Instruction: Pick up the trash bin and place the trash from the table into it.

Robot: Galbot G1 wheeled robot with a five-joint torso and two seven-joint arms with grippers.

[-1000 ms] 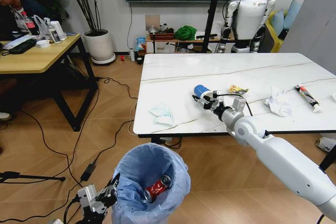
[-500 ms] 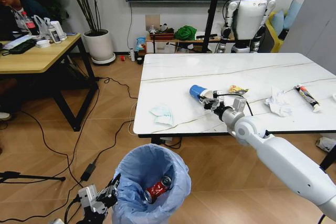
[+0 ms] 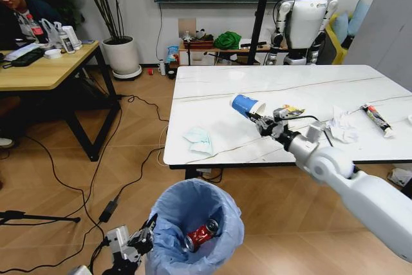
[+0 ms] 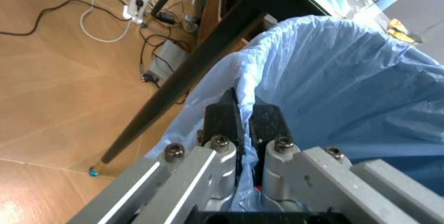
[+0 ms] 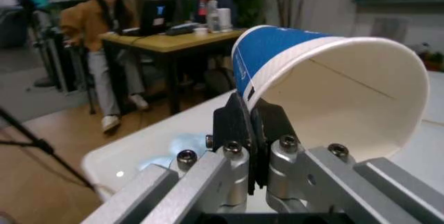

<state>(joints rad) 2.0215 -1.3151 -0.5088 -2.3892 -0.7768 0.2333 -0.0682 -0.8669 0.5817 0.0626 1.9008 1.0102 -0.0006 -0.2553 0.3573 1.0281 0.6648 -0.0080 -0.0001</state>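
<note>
Trash bin (image 3: 201, 223) is held at its rim by the left tool (image 4: 244, 125), pinched on the bag, below the worktop (image 3: 212, 94) edge. Blue cup (image 3: 244, 105) is pinched by the right tool (image 3: 259, 119), lifted above the worktop.

Wood-plank floor (image 3: 58, 178) strewn with black cables (image 3: 138, 104), a wooden desk (image 3: 45, 69), a potted plant (image 3: 119, 46).
</note>
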